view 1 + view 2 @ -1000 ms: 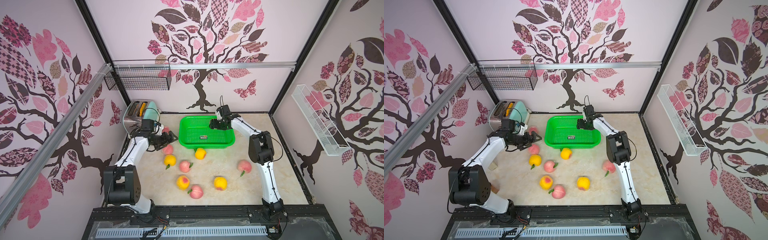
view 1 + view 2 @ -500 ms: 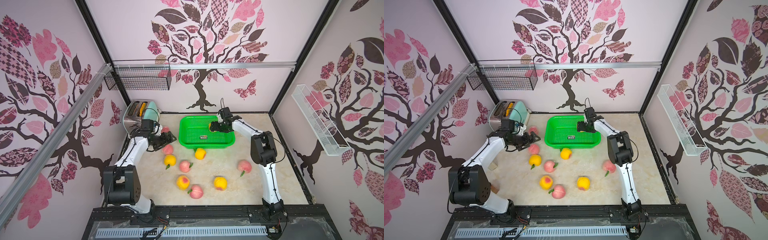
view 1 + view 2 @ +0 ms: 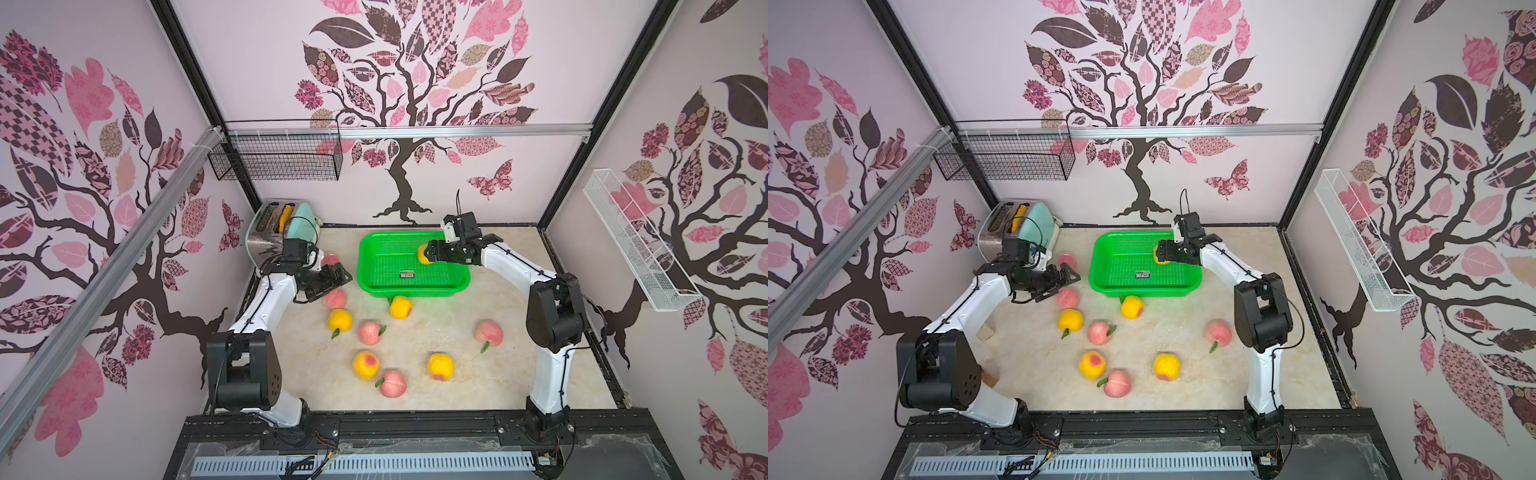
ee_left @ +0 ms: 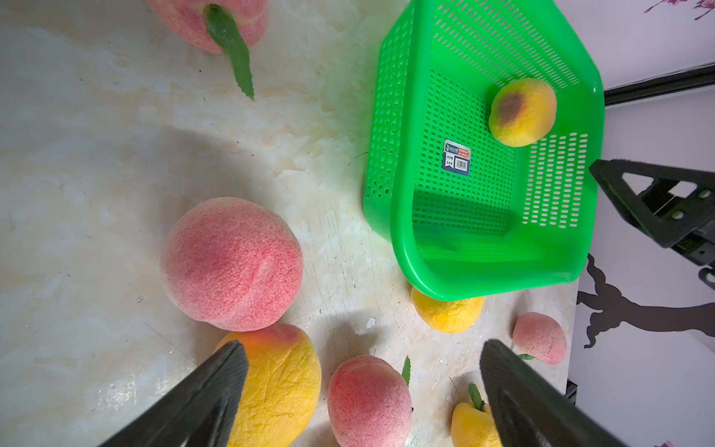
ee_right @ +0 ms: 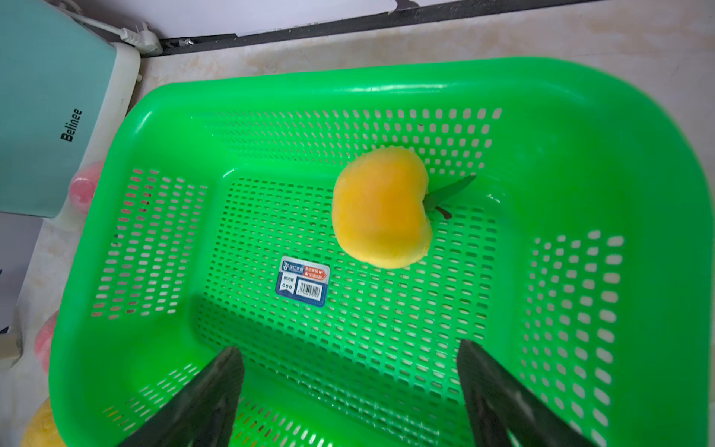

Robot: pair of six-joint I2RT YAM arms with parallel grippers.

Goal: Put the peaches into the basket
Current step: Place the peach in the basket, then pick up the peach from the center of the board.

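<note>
The green basket point(image 3: 365, 266) stands at the back middle of the table. One yellow peach point(image 3: 423, 254) lies inside it, free on the mesh floor point(image 5: 381, 209). My right gripper point(image 3: 432, 251) hovers open just above that peach, nothing between its fingers point(image 5: 216, 387). Several more peaches lie loose on the table in front of and left of the basket: pink point(image 3: 335, 298), yellow point(image 3: 340, 321), yellow point(image 3: 400, 307). My left gripper point(image 3: 343, 276) hangs open and empty over the table beside the nearest pink peach point(image 4: 232, 263), left of the basket point(image 4: 402, 247).
A toaster point(image 3: 274, 232) stands in the back left corner, with a pink peach point(image 3: 331, 259) beside it. A black wire basket point(image 3: 276, 160) hangs on the back wall and a white wire rack point(image 3: 636, 245) on the right wall.
My right gripper has opened and let go of the yellow peach, which now lies in the basket. The left arm has barely moved.
</note>
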